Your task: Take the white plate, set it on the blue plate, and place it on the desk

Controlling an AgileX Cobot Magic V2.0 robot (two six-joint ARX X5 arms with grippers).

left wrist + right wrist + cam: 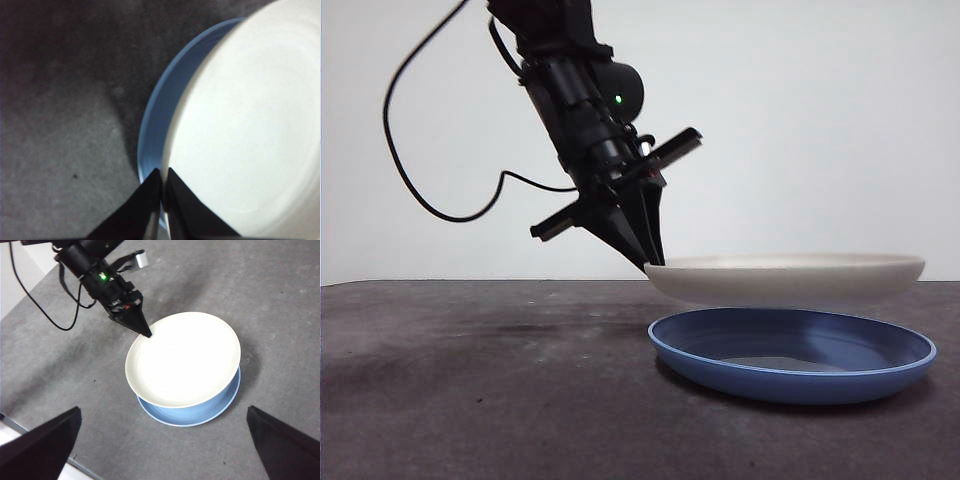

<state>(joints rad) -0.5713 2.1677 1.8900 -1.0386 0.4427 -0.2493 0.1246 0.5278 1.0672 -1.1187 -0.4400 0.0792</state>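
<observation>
White plate lifted, not yet set down.
Your left tool (653, 262) pinches the rim of the round, matte cream-white plate (790, 277), holding it just above the glossy blue plate (792, 356) on the dark counter (470, 390); lowering and release remain. Your right tool (160, 450) waits, spread wide.

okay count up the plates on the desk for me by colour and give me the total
White plates: 1, the white plate, held by its rim in the left gripper above the blue one.
Blue plates: 1, the blue plate, resting on the desk.
Total: 2 plates.
</observation>
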